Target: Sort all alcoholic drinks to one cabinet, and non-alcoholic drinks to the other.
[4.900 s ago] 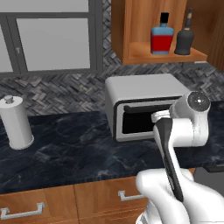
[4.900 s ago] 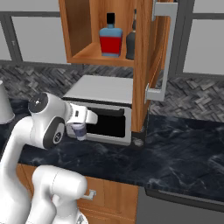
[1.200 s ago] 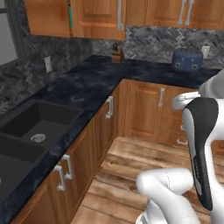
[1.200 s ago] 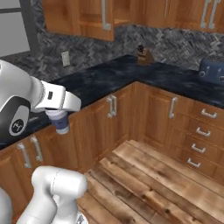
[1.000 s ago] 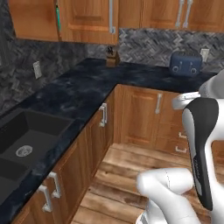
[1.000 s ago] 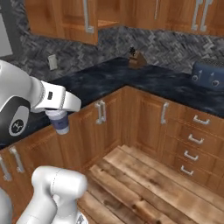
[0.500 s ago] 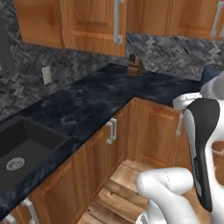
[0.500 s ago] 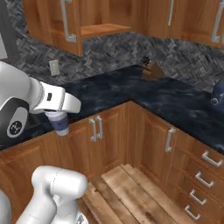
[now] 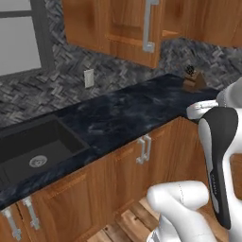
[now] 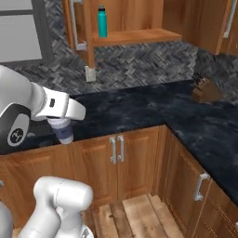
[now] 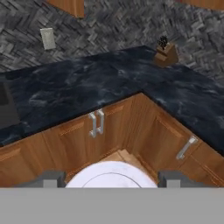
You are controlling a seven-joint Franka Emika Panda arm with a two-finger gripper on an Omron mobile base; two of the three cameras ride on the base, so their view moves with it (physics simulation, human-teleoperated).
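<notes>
- Gripping the small pale lidded cup (image 10: 63, 130) in the hand (image 10: 65, 126), jaws set wide about its body; cup lid seen as a white disc (image 11: 111, 175) between the two finger tips in the hand view; carried above the floor, in front of the lower cabinet doors (image 10: 116, 160), near the counter's front edge.
- Spanning the corner beyond: dark marbled counter (image 10: 139, 109), with a sink (image 9: 33, 151) sunk in at one end and a knife block (image 10: 204, 90) standing towards the other.
- Hanging above the counter: open wall cabinet (image 10: 139, 35) of brown wood, slim teal bottle (image 10: 102, 21) upright on its shelf floor, door (image 10: 79, 28) with silver bar handle swung outward.
- Judged destination for the cup: this same shelf, beside the teal bottle.
- Risk one: knocking the cup or arm against the outswung door on the lift, owing to the door standing on the near approach side.
- Risk two: toppling the teal bottle if set down too close to it.
- Risk three: cup slipping, the contact between pads and sleeve being hard to judge.
- Hidden or unclear: cabinet top and further interior cut off by the frame; shelf concealed behind the door in the left base view; cup sleeve obscured beneath the lid in the hand view.
</notes>
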